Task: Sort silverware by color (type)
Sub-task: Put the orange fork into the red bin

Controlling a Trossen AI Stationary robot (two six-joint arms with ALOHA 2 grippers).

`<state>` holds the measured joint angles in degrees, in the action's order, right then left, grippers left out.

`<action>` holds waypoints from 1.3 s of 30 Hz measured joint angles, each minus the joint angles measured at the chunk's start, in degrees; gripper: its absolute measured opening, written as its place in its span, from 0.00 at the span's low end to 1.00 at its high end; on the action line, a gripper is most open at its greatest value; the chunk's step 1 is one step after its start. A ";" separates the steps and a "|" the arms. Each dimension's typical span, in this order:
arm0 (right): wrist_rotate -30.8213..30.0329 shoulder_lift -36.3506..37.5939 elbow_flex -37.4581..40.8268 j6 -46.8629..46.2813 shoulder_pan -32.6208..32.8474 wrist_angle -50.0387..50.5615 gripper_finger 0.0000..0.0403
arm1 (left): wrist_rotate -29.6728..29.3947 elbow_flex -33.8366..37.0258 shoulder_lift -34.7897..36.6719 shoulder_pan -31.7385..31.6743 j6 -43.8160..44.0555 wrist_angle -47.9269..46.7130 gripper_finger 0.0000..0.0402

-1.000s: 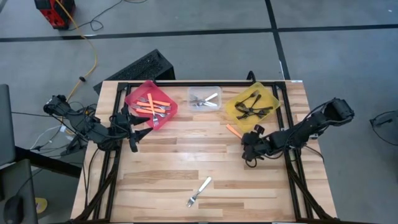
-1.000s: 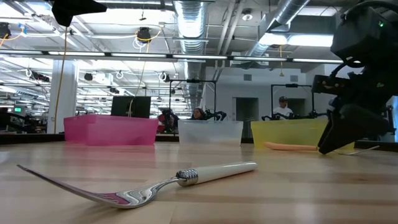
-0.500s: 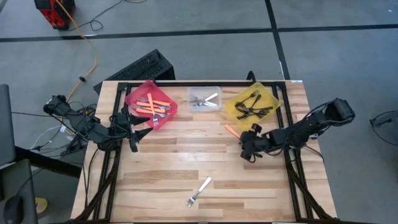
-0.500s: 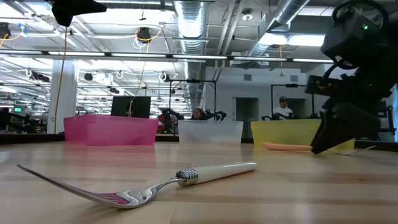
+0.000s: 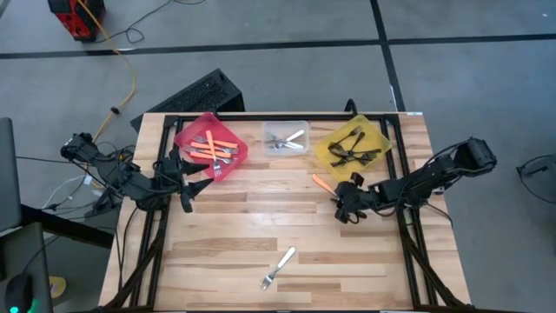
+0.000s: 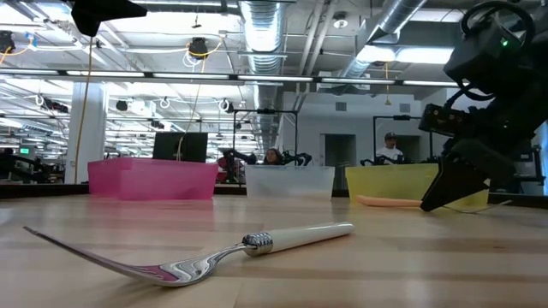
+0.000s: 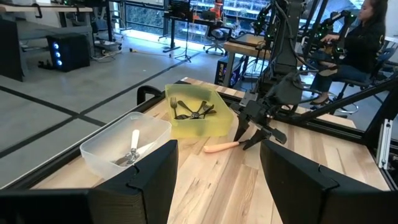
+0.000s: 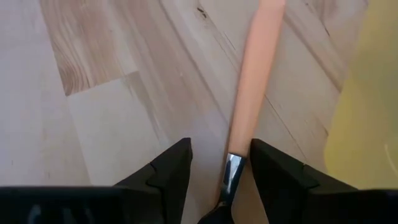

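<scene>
An orange-handled fork (image 5: 321, 183) lies flat on the table just left of the yellow bin; its handle (image 8: 252, 81) runs away from my right gripper (image 8: 219, 158). That gripper (image 5: 343, 203) is open and low over the fork's silver neck (image 8: 233, 165), one finger on each side. A white-handled silver fork (image 5: 278, 267) (image 6: 257, 244) lies alone near the table's near edge. My left gripper (image 5: 198, 184) (image 7: 217, 149) is open and waits beside the red bin. My right gripper comes slanting down from the table's right, fingers along the orange fork and astride its silver neck (image 8: 233, 165). The neck lies nearer one finger (image 8: 273, 168). I cannot tell whether it touches. The fork lies flat on the wood.
Along the far edge stand a red bin (image 5: 187, 135) with orange-handled forks, a clear bin (image 5: 269, 128) with silver forks and a yellow bin (image 5: 378, 130) with dark forks. The yellow bin's wall (image 8: 367, 93) is close beside my right gripper. People sit beyond the table.
My right gripper has crept a little toward the table's left, staying low and open over the orange fork. The fork's handle now shows slightly farther left than a second ago.
</scene>
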<state>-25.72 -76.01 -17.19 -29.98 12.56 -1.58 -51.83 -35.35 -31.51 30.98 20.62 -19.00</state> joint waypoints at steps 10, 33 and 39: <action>1.21 -0.04 0.04 -0.39 0.87 -1.32 0.36 | 0.00 0.00 0.00 0.01 0.00 0.00 0.53; 3.03 -0.20 0.17 0.46 0.97 -15.19 0.13 | 0.00 0.00 0.01 -0.01 0.81 0.04 0.53; 2.30 -0.15 0.13 3.75 -0.27 -21.50 0.13 | -0.30 -0.02 0.04 0.00 1.68 0.88 0.53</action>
<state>-23.42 -76.16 -17.06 -26.23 12.29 -23.08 -52.13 -35.38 -31.46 30.98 22.31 -18.13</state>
